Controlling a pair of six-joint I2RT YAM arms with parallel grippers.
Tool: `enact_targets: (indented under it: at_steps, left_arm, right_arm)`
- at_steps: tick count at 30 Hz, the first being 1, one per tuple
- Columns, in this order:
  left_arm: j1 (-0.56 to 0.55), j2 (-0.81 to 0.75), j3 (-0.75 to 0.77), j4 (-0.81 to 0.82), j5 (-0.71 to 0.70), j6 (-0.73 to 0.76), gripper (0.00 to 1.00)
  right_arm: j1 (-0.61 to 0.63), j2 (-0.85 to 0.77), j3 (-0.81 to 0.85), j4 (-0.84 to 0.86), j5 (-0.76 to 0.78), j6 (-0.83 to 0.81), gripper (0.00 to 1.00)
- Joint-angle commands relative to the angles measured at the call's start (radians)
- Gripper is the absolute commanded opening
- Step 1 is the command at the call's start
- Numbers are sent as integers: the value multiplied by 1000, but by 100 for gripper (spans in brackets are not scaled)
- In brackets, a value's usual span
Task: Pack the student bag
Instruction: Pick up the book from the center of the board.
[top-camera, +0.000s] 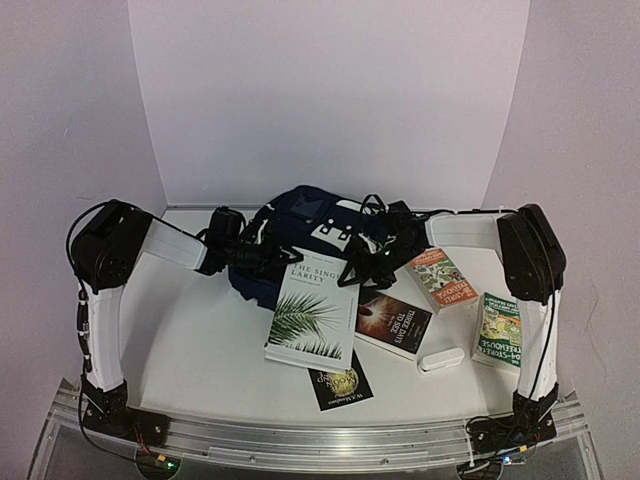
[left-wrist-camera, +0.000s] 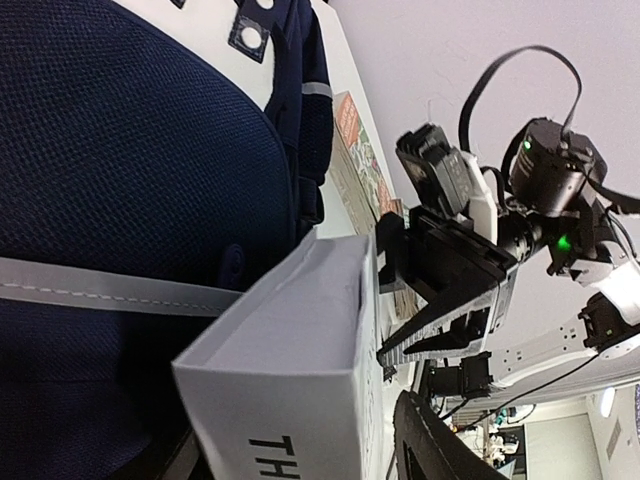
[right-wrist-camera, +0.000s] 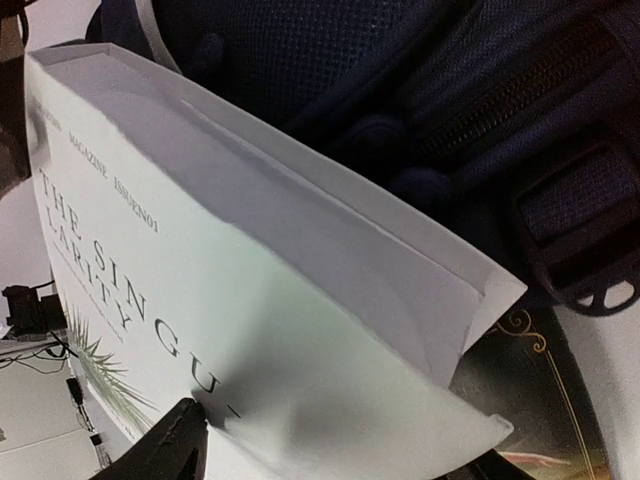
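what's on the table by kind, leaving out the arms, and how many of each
backpack: 1
books: 5 (white palm-leaf book, dark book, black book with gold emblem, two colourful paperbacks)
small white case: 1
total: 7

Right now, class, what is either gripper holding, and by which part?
Cannot be told: jaws of the right gripper straddle the edge of the white book by the student bag; no firm grip shows.
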Motion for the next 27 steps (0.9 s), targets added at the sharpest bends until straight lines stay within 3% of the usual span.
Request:
enact_targets:
  at_steps: [1, 7, 12, 18, 22, 27]
  left_arm:
    - [-23, -8, 15, 27, 47, -6, 58]
    - [-23, -64, -3, 31, 41, -21, 42]
    - [-16, -196, -41, 12, -19, -16, 30]
    - [43, -369, -30, -20, -110, -50, 23]
    - [73, -475, -15, -11, -205, -56, 23]
    - [83, -583, -35, 81, -367, -102, 26]
  right_arm:
    - [2, 32, 88, 69, -19, 35, 67]
    - [2, 28, 168, 69, -17, 46, 66]
    - [-13, -47, 194, 68, -15, 54, 77]
    - [-82, -194, 207, 70, -12, 87, 98]
    - [-115, -295, 171, 80, -55, 99, 98]
    - [-113, -395, -4, 296, -178, 237, 98]
